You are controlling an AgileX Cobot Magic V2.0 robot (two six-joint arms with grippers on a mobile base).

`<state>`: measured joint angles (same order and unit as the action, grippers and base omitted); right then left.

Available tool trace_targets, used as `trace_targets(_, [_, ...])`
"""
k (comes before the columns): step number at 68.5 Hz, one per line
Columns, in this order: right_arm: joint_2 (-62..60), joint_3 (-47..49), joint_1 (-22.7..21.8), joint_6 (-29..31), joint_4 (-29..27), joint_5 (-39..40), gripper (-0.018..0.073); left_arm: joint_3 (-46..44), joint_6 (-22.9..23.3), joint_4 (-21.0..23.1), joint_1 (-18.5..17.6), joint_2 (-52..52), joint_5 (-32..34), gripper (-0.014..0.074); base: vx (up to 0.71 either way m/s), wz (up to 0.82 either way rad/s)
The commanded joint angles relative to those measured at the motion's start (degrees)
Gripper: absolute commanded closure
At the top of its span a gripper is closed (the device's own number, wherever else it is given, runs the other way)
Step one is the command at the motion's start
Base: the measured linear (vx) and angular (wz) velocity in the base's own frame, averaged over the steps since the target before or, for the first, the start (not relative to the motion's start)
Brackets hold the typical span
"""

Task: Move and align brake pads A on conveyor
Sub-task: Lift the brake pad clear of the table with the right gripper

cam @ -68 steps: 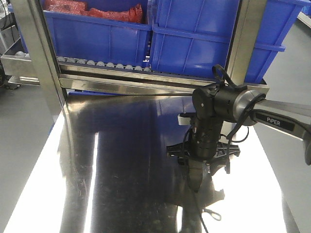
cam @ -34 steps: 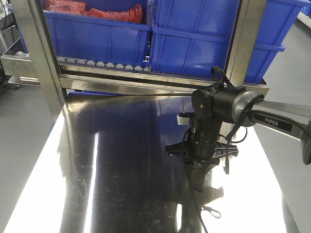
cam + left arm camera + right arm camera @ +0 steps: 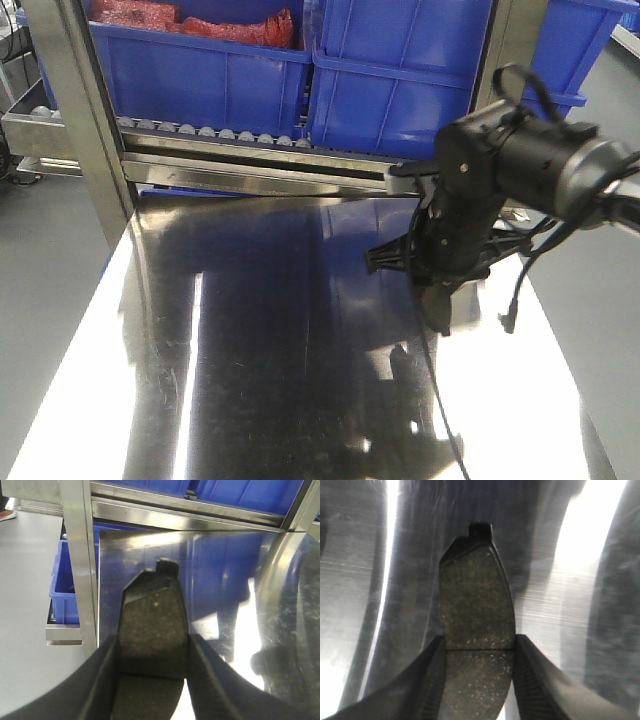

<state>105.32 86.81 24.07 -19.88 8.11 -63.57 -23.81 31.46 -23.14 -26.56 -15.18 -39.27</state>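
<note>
Right gripper (image 3: 478, 644), clamped on a pad (image 3: 476, 595), now hangs higher, nearer the worktop's (image 3: 250, 330) back-right corner, so carry looks underway; left gripper (image 3: 152, 642) also clamps a pad (image 3: 152, 607).

The counter (image 3: 250, 360) offers open steel across its left and middle. The right arm (image 3: 520, 170) and a dangling cable (image 3: 508, 318) take up its right rear. Blue bins (image 3: 200, 70) on a roller rack (image 3: 210, 131) wall off the back, between steel uprights (image 3: 70, 110). The left pincer (image 3: 152, 647) clamps a brake pad (image 3: 152, 615) that juts ahead beside a post (image 3: 80, 555). The right pincer (image 3: 479, 640) clamps another pad (image 3: 477, 590) above open counter.
</note>
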Motion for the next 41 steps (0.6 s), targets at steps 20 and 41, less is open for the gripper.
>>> trace_targets(20, [-20.7, -11.9, -14.9, 8.4, -4.5, 8.2, 0.0566, -1.5, 0.6, -1.1, -0.2, -0.5, 5.1, 0.0603, 0.0, 0.0])
trace_targets(41, [-40.0, -31.1, -18.7, 16.0, -6.4, 21.5, 0.0566, -1.5, 0.6, -1.1, -0.2, -0.5, 5.1, 0.0603, 0.0, 0.0])
